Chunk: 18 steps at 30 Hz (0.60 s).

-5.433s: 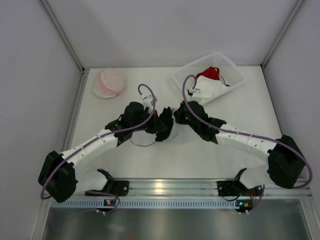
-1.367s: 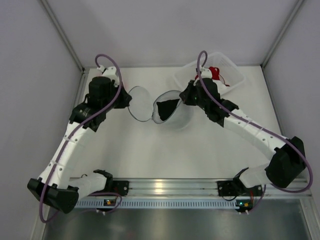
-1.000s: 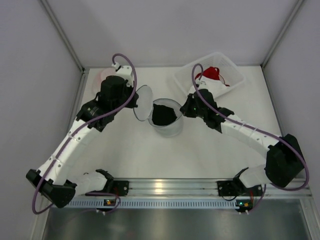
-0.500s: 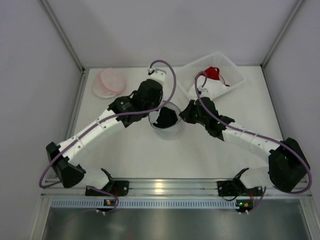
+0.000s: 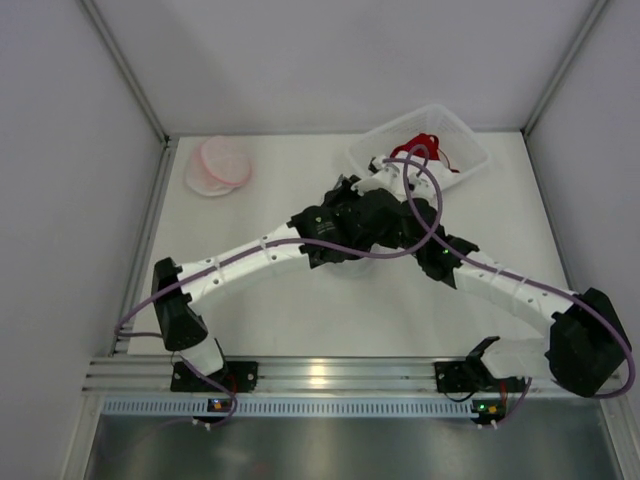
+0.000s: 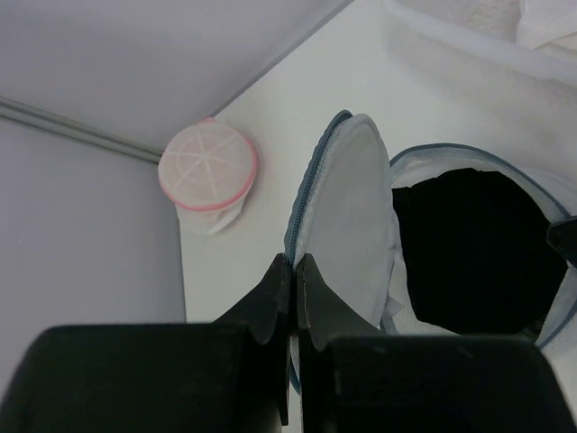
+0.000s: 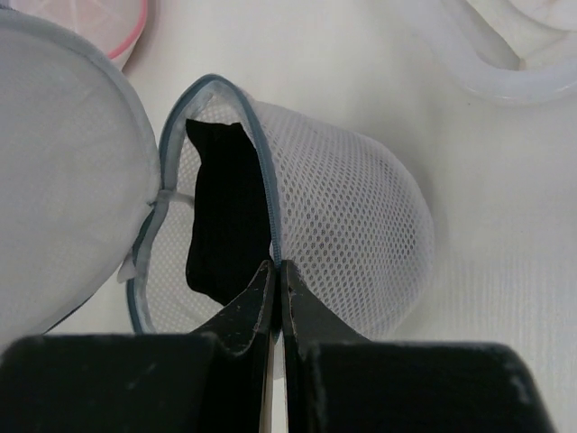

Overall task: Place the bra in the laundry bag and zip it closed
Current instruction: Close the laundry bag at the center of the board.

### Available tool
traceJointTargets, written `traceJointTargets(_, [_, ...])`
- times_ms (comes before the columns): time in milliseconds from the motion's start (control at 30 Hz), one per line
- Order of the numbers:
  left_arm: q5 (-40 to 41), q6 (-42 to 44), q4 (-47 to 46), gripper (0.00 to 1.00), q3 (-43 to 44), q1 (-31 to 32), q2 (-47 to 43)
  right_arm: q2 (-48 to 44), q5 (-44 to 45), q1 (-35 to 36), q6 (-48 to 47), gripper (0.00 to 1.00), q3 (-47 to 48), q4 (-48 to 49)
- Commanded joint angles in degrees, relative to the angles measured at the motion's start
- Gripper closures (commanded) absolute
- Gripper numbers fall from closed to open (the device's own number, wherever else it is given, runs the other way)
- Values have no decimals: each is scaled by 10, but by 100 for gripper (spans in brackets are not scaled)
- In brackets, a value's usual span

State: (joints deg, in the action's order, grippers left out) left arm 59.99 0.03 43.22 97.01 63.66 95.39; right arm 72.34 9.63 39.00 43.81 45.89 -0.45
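Top view: both arms met over mid-counter (image 5: 300,320), wrists crowded together and hiding most of the laundry bag beneath them.

Left wrist view:
- Left gripper (image 6: 294,262) was pinched nearly shut on the grey-blue zipper rim of the bag's lid flap (image 6: 347,216).
- The flap stood on edge, long axis running 12 to 6 o'clock.
- The open mouth lay just at its 3 o'clock side.

Right wrist view:
- Right gripper (image 7: 275,269) was closed tight on the rim of the laundry bag (image 7: 352,225) at the 6 o'clock end of the mouth.
- The white mesh dome bulged toward 3 o'clock; the mouth faced 9 o'clock, toward the flap.
- The zipper was undone and the mouth gaped.

The bra (image 7: 221,225), black, sat inside the bag just behind the mouth, bunched, long axis 12 to 6 o'clock in the right wrist view. Cup or strap direction could not be made out.

Elsewhere:
- A pink-rimmed mesh pouch (image 5: 222,165) lay at 10 o'clock on the counter, well apart.
- A clear plastic bin (image 5: 465,135) sat at 1 o'clock, holding a red garment (image 5: 425,148).
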Motion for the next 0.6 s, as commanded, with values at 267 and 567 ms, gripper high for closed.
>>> traceJointTargets(267, [124, 26, 3, 100, -45, -18, -42, -63, 29, -1, 12, 100, -24, -16])
traceJointTargets(567, [91, 2, 3, 100, -59, -26, -35, -41, -3, -1, 26, 100, -26, -3])
